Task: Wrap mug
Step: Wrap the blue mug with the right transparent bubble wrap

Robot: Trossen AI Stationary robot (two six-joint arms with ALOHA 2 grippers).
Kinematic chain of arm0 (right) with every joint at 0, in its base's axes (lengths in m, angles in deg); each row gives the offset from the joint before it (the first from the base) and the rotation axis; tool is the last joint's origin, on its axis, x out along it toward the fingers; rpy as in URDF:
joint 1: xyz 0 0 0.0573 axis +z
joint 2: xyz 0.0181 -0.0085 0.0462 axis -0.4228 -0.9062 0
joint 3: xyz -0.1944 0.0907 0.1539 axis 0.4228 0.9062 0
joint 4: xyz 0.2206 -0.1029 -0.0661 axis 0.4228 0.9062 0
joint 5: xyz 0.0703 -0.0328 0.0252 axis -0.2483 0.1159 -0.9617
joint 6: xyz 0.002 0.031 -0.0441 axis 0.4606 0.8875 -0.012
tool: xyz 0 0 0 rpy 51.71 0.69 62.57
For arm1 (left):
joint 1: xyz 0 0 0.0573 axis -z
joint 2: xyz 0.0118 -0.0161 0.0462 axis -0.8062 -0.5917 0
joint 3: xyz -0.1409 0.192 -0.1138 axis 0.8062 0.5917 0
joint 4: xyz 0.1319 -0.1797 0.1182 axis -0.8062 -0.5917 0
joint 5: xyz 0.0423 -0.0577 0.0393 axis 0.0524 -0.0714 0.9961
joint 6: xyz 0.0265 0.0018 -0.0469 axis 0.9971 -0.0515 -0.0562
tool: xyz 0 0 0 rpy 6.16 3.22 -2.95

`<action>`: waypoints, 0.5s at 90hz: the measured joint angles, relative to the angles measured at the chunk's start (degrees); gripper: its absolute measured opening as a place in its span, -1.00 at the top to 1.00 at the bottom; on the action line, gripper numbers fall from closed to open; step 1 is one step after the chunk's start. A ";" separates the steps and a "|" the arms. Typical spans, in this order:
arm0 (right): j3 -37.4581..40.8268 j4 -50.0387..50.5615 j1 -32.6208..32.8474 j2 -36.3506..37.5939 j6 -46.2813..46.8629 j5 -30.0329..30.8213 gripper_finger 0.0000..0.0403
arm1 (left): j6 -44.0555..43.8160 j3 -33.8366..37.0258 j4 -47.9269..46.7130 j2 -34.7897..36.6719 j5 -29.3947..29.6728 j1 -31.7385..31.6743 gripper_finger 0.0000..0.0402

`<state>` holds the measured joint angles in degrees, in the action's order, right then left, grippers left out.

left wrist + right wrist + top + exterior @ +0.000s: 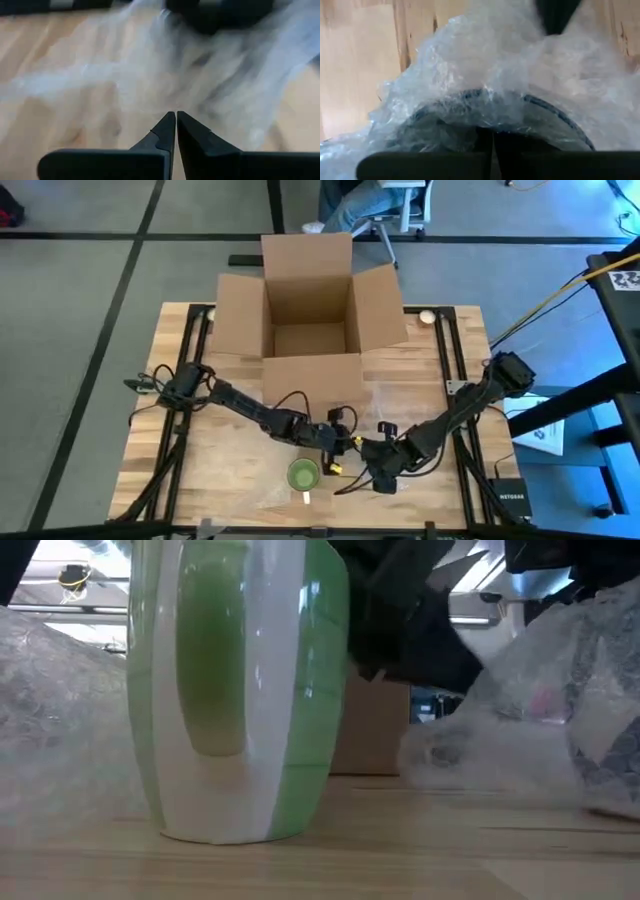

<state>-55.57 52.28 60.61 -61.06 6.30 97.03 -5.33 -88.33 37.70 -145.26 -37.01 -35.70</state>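
Mug (303, 473) is stood upright on tabletop (200, 470). Left gripper (176, 120) is pinched closed, apparently on bubble wrap (165, 75); right gripper (492, 137) is closed on wrap too.

Two dark arms, both reaching toward the lower centre of the high view. Left arm running from its base at the left edge of the frame, down and to the right, ending with the left gripper (338, 442) just below mid-frame. In the left wrist view, left gripper (176, 122) fingers pressed together, tips meeting at the lower centre. Right arm bending from its base at the right edge, down and to the left, right gripper (382, 470) low in the frame. Right gripper (492, 142) fingers closed together at the bottom centre of its wrist view.
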 joint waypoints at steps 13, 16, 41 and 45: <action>0.00 -0.09 0.02 0.00 -0.11 0.38 1.00 | 0.73 -0.04 6.84 0.00 -1.70 0.64 1.00; 0.00 -0.09 0.00 0.00 -0.11 0.54 1.00 | 0.68 -0.04 7.92 -0.02 -1.84 0.69 1.00; 0.02 -0.44 0.00 0.00 -0.13 2.95 1.00 | -1.41 -0.07 14.95 -2.84 -2.12 0.70 1.00; 0.02 -0.54 -0.02 0.00 -0.12 2.96 1.00 | -1.37 -0.07 15.58 -3.67 -2.14 0.70 1.00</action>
<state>-55.55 51.74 60.58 -61.06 6.18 99.99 -6.70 -88.40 53.28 -148.93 -39.15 -35.00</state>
